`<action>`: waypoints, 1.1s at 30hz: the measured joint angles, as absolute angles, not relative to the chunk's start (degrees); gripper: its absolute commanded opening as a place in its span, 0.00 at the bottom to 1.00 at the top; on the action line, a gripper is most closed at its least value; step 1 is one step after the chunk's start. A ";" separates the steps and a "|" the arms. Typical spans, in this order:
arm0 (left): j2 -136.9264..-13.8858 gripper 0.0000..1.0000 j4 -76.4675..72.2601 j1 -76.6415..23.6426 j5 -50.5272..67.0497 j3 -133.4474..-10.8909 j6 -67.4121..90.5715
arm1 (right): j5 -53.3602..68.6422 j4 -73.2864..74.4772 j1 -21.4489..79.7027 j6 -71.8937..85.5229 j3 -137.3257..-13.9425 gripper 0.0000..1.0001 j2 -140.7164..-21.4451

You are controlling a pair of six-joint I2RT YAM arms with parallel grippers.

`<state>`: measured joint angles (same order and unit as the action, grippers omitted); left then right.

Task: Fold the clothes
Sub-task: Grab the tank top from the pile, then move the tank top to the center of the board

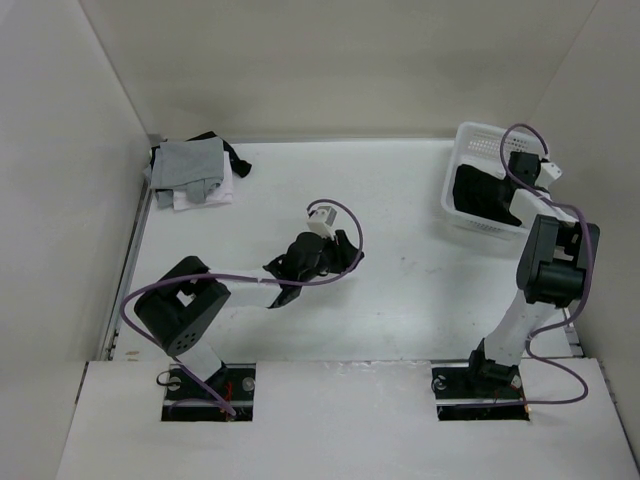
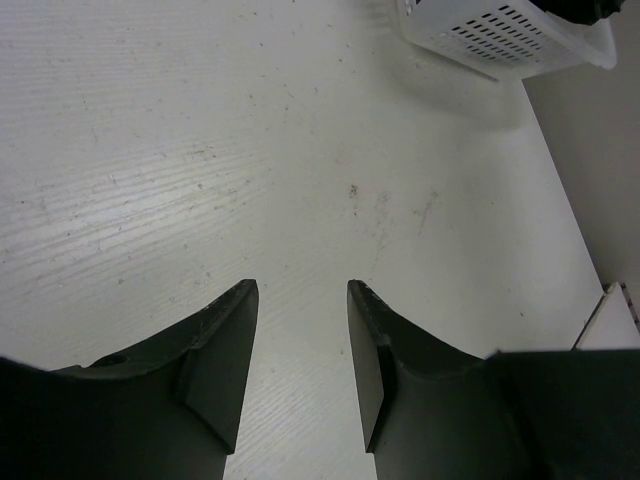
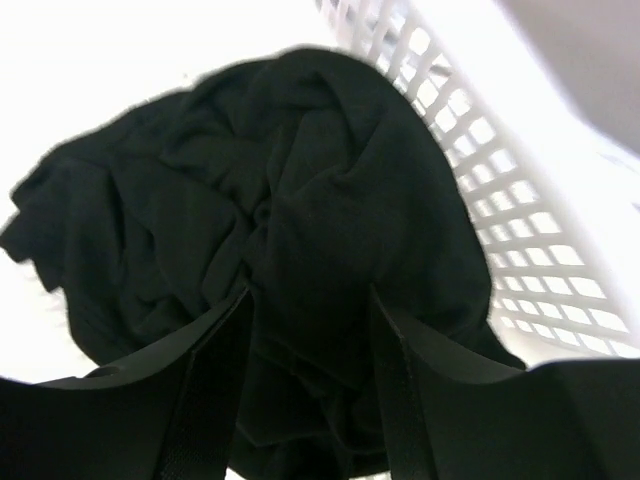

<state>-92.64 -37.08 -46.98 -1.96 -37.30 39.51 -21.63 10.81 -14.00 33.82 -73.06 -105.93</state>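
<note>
A large black cloth (image 3: 300,180) lies crumpled in the white lattice basket (image 3: 520,230) at the back right (image 1: 470,135). My right gripper (image 3: 310,292) is lowered into the basket (image 1: 503,195). It is open, its fingers straddling a fold of the black cloth (image 1: 478,195). Grey (image 1: 190,165) and white (image 1: 205,195) clothes lie stacked in the back left corner, with a black piece (image 1: 232,160) beside them. My left gripper (image 2: 300,285) hovers over bare table near the middle (image 1: 335,262), open with nothing between its fingers.
The table (image 1: 400,210) is white, with walls at the back and both sides. In the left wrist view the basket (image 2: 500,35) shows at the top right, black cloth (image 2: 575,8) peeking over its rim. The table's right edge (image 2: 590,290) runs nearby.
</note>
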 measured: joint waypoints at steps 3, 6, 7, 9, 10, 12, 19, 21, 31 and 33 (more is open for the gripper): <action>-92.64 0.40 -37.12 -46.50 -1.83 -37.30 39.79 | -20.21 11.18 -14.20 33.78 -73.47 0.32 -107.53; -92.64 0.40 -37.12 -46.26 -1.76 -37.30 39.90 | -19.55 11.62 -14.35 33.69 -73.89 0.10 -107.77; -92.64 0.40 -37.10 -46.22 -1.72 -37.30 39.99 | -19.62 11.51 -14.39 33.95 -73.93 0.08 -107.59; -92.64 0.40 -37.12 -46.24 -1.67 -37.30 40.10 | -20.05 11.31 -14.39 34.17 -73.67 0.08 -106.91; -92.64 0.40 -37.12 -46.24 -1.63 -37.30 40.14 | -20.67 10.92 -14.39 34.28 -72.90 0.08 -105.91; -92.64 0.40 -37.12 -46.24 -1.58 -37.30 40.25 | -21.93 10.87 -14.15 34.30 -71.46 0.07 -102.28; -92.64 0.40 -37.12 -46.22 -1.28 -37.30 40.45 | -25.10 6.28 -10.46 34.28 -69.23 0.05 -79.44; -92.64 0.40 -37.12 -46.02 -1.21 -37.30 40.51 | -25.28 4.16 -8.80 34.28 -68.42 0.04 -73.91; -90.50 0.40 -35.92 -38.54 -1.23 -36.97 44.80 | -20.29 -0.54 10.63 31.92 -69.38 0.07 -56.53; -86.89 0.41 -35.00 -35.83 -1.37 -35.68 45.93 | -17.54 -1.06 18.85 31.11 -71.02 0.08 -55.09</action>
